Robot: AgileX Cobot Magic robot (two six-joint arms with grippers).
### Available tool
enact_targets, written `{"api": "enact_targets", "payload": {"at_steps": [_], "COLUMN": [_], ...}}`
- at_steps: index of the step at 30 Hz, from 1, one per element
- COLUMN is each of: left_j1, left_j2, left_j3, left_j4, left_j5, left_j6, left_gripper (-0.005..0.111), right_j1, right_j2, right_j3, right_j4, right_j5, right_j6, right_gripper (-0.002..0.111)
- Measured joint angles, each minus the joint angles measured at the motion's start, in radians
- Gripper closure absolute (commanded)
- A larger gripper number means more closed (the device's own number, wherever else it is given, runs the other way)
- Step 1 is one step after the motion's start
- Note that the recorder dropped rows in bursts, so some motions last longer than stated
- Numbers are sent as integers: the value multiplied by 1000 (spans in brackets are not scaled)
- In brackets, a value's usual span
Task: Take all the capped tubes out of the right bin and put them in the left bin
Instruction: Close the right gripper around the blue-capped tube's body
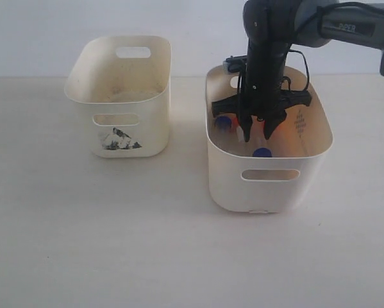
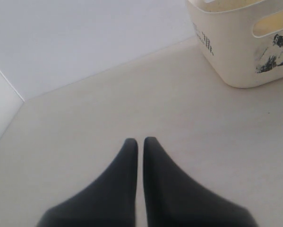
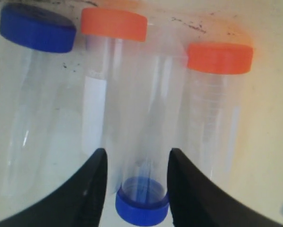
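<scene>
Exterior view: a pale table holds two cream bins. The left bin, marked with a small black picture, sits at upper left, and no tube shows inside it. The right bin, wider and plain, sits right of centre. The right gripper reaches straight down into it from the upper right of the frame, and blue caps of the tubes show on the bin floor beneath. Left wrist view: the left gripper hangs over bare table with its fingers pressed together, holding nothing; the left bin is nearby. Right wrist view: all four tubes lie side by side on the bin floor — two orange caps and one blue point away, and a fourth tube has its blue cap toward the camera. The right gripper's fingers are spread to either side of that fourth tube, just above its cap. A sliver of gap shows on one side, so it does not look pinched yet. The tubes look light, rigid and smooth — likely to roll or slip. The best hold is probably squarely across the clear body, clear of the neighbours lying against it.
</scene>
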Motion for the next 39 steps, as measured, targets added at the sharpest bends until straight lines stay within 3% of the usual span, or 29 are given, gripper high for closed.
{"api": "enact_targets", "payload": {"at_steps": [39], "left_j1": [0], "left_j2": [0], "left_j3": [0], "left_j4": [0], "left_j5": [0], "left_j6": [0], "left_gripper": [102], "right_j1": [-4], "right_j2": [19], "right_j3": [-10], "right_j4": [77], "right_j5": [0], "right_j6": [6], "right_gripper": [70]}}
